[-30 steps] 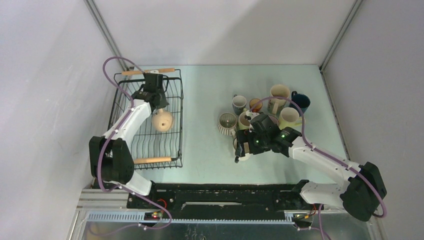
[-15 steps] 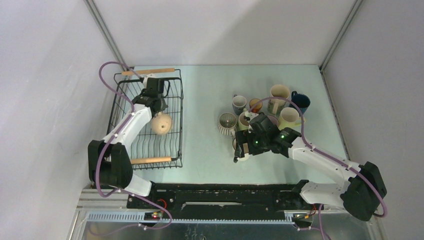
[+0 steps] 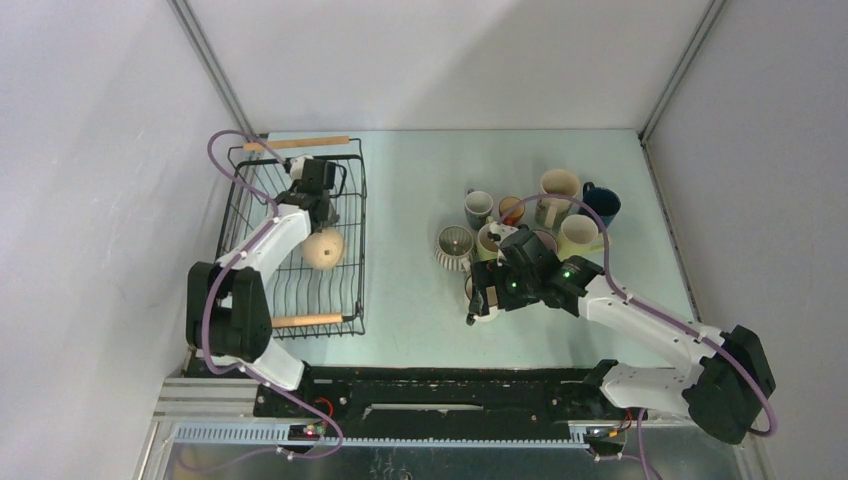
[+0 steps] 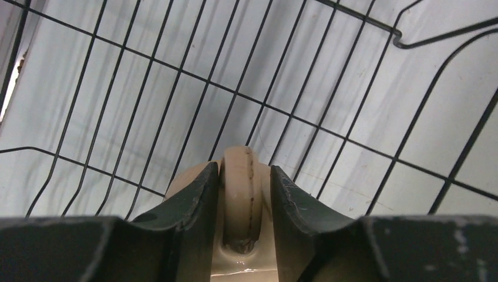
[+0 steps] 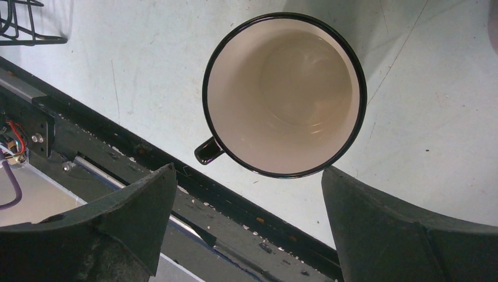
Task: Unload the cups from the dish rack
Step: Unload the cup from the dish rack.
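Observation:
The black wire dish rack [image 3: 297,143] stands at the left of the table. One tan mug [image 3: 324,249] lies in it. My left gripper [image 3: 317,218] is closing on this mug's handle [image 4: 238,194], with the rack's wires [image 4: 264,106] behind it. My right gripper [image 3: 487,296] is open and hovers over a cream mug with a black rim [image 5: 285,94] that stands upright on the table. In the right wrist view this gripper [image 5: 246,175] has its jaws wide apart, and the mug's small dark handle [image 5: 208,151] points toward the table's near edge. In the top view my hand mostly hides this mug.
Several mugs stand in a cluster at the right middle of the table: a ribbed cream one [image 3: 455,247], a grey-blue one [image 3: 478,208], a tall cream one [image 3: 558,187], a dark blue one [image 3: 601,202] and a pale yellow-green one [image 3: 579,236]. The black base rail [image 5: 194,182] runs along the near edge.
My left wrist has shifted a little toward the near side of the rack, and the tan mug has moved slightly with it. The right gripper has barely moved.

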{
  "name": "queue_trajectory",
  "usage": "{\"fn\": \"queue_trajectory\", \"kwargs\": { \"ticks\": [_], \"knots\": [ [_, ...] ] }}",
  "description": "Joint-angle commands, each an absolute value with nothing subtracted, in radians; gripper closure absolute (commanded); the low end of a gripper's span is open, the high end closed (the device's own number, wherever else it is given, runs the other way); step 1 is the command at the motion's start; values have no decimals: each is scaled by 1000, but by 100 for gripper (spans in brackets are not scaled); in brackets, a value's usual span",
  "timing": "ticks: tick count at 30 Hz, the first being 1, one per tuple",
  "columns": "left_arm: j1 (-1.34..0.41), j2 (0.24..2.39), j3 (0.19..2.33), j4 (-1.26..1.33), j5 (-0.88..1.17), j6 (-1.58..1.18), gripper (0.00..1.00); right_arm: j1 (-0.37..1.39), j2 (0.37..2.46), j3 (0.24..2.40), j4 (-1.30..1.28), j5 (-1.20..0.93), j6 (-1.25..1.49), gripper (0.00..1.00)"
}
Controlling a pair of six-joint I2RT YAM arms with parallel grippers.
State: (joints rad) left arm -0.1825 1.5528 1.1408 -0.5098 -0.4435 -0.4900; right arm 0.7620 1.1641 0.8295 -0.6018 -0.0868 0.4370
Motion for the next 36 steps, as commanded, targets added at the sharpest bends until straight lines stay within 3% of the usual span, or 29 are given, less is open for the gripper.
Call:
{"fn": "queue_trajectory", "kwargs": {
  "ticks": [1, 9, 36],
  "knots": [
    [-187, 1569, 1118, -478, -468, -524, 66, 771, 1124, 842, -576, -61, 453, 0],
    [-187, 1524, 1167, -508, -483, -500, 100, 770, 1104, 840, -583, -52, 453, 0],
    [-234, 1145, 1367, -639, -226, -244, 100, 756, 1103, 1051, -478, -149, 427, 0]
  ]
}}
